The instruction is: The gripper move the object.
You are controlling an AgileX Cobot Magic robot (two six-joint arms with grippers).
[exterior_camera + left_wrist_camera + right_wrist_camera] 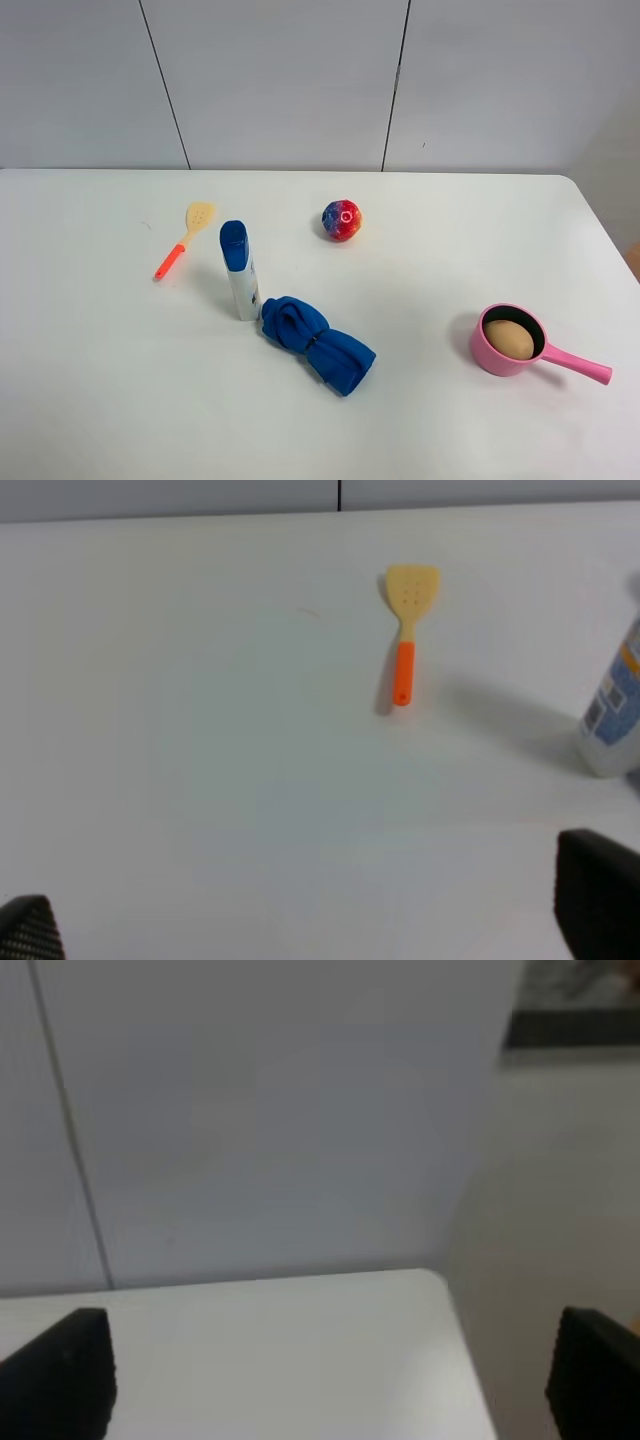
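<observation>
Nearest to the high camera, the blue cloth [318, 343] is lying bunched at the lower centre of the frame, with the upright blue-capped bottle [238, 271] just beside it on its left. Neither arm is being shown in this view. The object [509, 339], a tan oval, is sitting inside the pink saucepan [484, 358] at the lower right, so it is judged that the move is either finished or not yet begun; this cannot be told. In the wrist views the left gripper [320, 925] and the right gripper [330, 1375] are being held with their fingertips far apart, wide and empty. If the object is being lifted out, it is advised that the right gripper is lowered straight from above, because the pan wall is standing close around it. The handle [578, 364] is pointing right and should be avoided.
</observation>
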